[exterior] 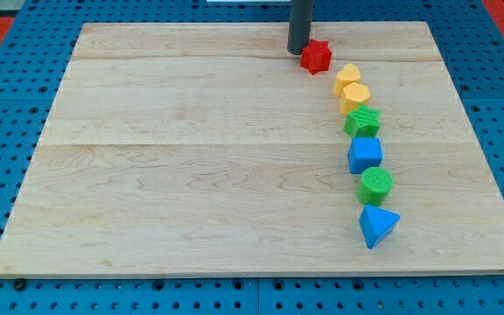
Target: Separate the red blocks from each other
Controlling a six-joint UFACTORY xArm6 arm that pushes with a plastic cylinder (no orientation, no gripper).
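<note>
Our tip (297, 51) touches the red star block (317, 56) near the tabletop (191, 157) top edge; no jaws visible. Wide bare wood at view's left.

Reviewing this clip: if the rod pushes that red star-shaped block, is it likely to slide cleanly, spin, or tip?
The red star block sits low and flat on the wooden board, so tipping seems unlikely. My tip is just at its left edge; pressing on one of its points would probably spin it rather than drive it straight. The smooth-looking wood suggests it slides easily, possibly toward the yellow block.
</note>
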